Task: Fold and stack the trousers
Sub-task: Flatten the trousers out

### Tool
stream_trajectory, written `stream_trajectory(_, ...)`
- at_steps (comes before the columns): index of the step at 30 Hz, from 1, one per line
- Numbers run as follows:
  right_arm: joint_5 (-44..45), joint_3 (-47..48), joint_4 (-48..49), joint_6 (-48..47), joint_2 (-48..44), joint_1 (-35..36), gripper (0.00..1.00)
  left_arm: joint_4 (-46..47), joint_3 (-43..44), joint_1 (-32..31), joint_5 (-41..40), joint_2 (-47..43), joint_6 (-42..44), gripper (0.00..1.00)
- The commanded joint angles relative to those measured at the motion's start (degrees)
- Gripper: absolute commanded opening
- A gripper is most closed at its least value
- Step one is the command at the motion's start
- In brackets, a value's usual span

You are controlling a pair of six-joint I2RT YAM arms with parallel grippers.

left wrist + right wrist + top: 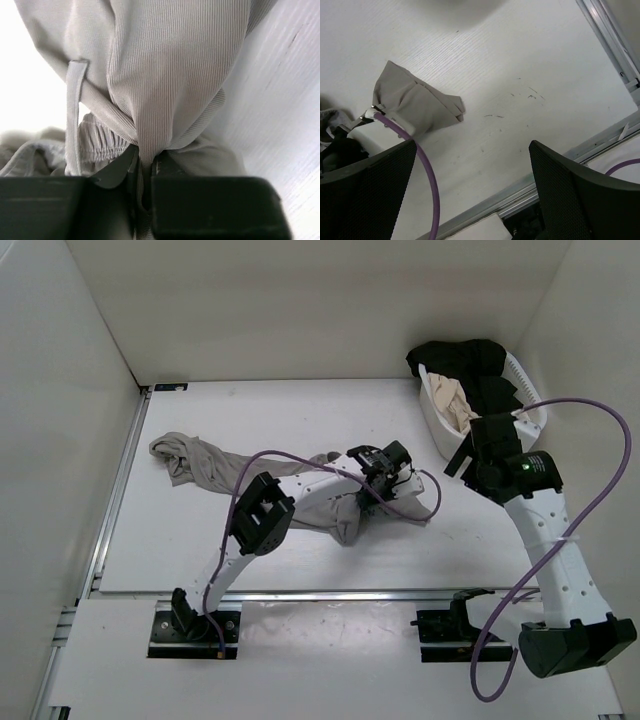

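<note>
Left wrist view: trousers (170,75) are pinched by the left tool (144,167), their length laid out to its left; the right tool (472,147) is seen spread in the right wrist view, well apart.

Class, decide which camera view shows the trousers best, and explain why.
The top view: the trousers lie crumpled across the table, partly under the left arm. The left wrist view shows only bunched fabric pinched in the left gripper; the right wrist view only one end.

- i see bare counter (300,415) open behind the trousers (200,465).
- the basket (436,422) blocks the far right corner.
- a purple cable (436,502) loops across the middle.
</note>
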Motion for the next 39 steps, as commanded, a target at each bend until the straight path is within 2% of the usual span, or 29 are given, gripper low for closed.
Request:
stream_trajectory(1, 1.1, -0.9, 1.7, 1.0, -1.1, -0.2, 0.98, 1.4, 1.7, -0.4, -1.3, -11.0, -1.0, 0.14)
stream_trajectory(3, -1.0, -2.9, 3.8, 0.5, 0.3, -0.2, 0.98, 0.7, -0.4, -0.4, -0.8, -17.6, -1.0, 0.14)
stream_trajectory(5, -5.1, -4.9, 5.3, 0.5, 1.9, -0.2, 0.98, -0.1, -3.2, -0.4, 1.6, -22.9, 0.4, 0.23)
stream_trajectory(8, -9.8, -7.3, 9.2, 0.5, 4.2, -0.2, 0.98, -0.6, -12.8, 1.1, 4.7, -36.0, 1.2, 0.26)
stream_trajectory(10, -15.1, -9.4, 12.7, -0.8, 6.2, -0.2, 0.98, -4.0, -18.6, 5.7, 12.6, -42.2, 3.0, 0.32)
stream_trajectory(11, -17.1, -9.5, 13.3, -0.8, 7.0, -0.2, 0.98, -5.6, -20.4, 8.0, 15.4, -47.0, 4.0, 0.38)
stream_trajectory(12, -19.0, -9.5, 14.2, -1.6, 7.9, -0.2, 0.98, -7.0, -22.6, 10.2, 19.0, -49.4, 5.3, 0.5)
stream_trajectory(13, -21.2, -10.2, 16.6, -3.1, 9.5, -0.2, 0.98, -10.0, -29.0, 14.0, 19.0, -51.8, 9.2, 0.91)
stream_trajectory(15, -25.5, -10.8, 18.7, -3.7, 11.2, -0.2, 0.98, -10.9, -37.8, 16.9, 17.6, -59.3, 12.7, 0.93)
stream_trajectory(16, -28.4, -10.8, 20.0, -4.2, 12.6, 0.4, 0.98, -11.6, -42.1, 17.9, 14.2, -61.7, 15.3, 0.93)
stream_trajectory(17, -29.7, -11.3, 22.8, -4.2, 13.3, 0.5, 0.98, -11.6, -50.0, 20.2, 12.3, -66.3, 16.3, 0.93)
stream_trajectory(18, -31.1, -12.2, 24.4, -4.2, 14.3, 1.6, 0.98, -10.0, -53.3, 21.6, 8.8, -68.6, 16.9, 0.93)
stream_trajectory(20, -35.9, -12.9, 29.3, -4.2, 15.8, 3.2, 0.98, -7.6, -59.0, 26.7, 7.9, -73.3, 17.8, 1.0)
stream_trajectory(22, -37.6, -11.6, 30.2, -4.7, 19.3, 6.8, 0.98, -7.0, -59.7, 29.7, 10.4, -74.1, 17.8, 1.0)
stream_trajectory(26, -39.9, -8.5, 31.0, -6.1, 26.5, 13.1, 0.98, -5.4, -59.0, 29.7, 16.6, -71.5, 15.5, 1.0)
stream_trajectory(29, -39.3, -5.1, 32.6, -6.6, 32.7, 16.4, 0.98, -2.9, -57.8, 27.4, 19.5, -65.6, 14.1, 1.0)
stream_trajectory(32, -37.0, -2.7, 33.7, -5.9, 38.7, 16.4, 0.98, -2.9, -54.5, 25.3, 24.0, -59.1, 12.9, 1.0)
stream_trajectory(33, -37.0, -0.7, 33.7, -5.9, 41.8, 16.4, 0.98, -2.1, -54.5, 22.9, 24.5, -57.1, 12.9, 1.0)
stream_trajectory(35, -38.5, 1.8, 34.3, -5.9, 45.1, 16.4, 0.93, -1.2, -56.4, 19.9, 23.8, -56.5, 13.5, 1.0)
stream_trajectory(37, -38.5, 5.5, 33.2, -5.3, 49.0, 17.1, 0.69, 1.1, -61.5, 15.9, 22.6, -55.9, 14.2, 1.0)
stream_trajectory(38, -38.0, 6.0, 32.6, -4.5, 50.5, 17.1, 0.55, 2.2, -63.4, 15.0, 21.7, -55.9, 14.2, 1.0)
stream_trajectory(39, -36.2, 6.0, 31.8, -3.7, 50.6, 17.1, 0.28, 3.4, -67.1, 14.3, 19.4, -55.9, 13.6, 1.0)
